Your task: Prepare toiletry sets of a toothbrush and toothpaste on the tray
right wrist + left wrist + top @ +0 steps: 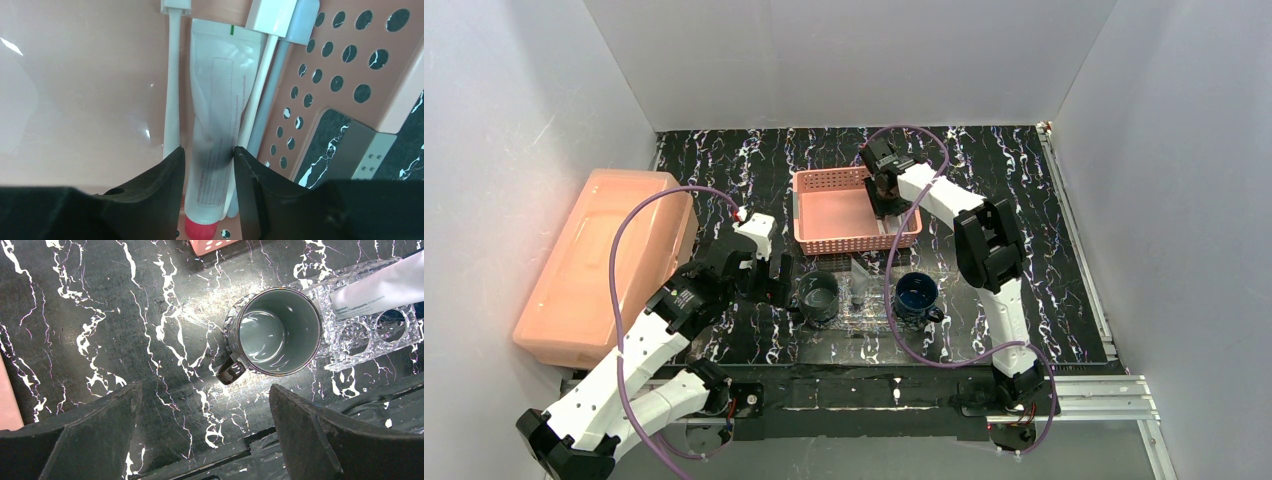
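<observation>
Plain white walls (824,60) enclose a black, white-veined marble-patterned tabletop (1024,170).

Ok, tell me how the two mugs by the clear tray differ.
The left mug is pale grey inside; the right mug is deep blue inside. The left mug stands at the left end of the tray with its handle turned out to the left; the right mug stands at the right end, handle out to the right. Both stand upright, mouths up, and look dark outside.
</observation>
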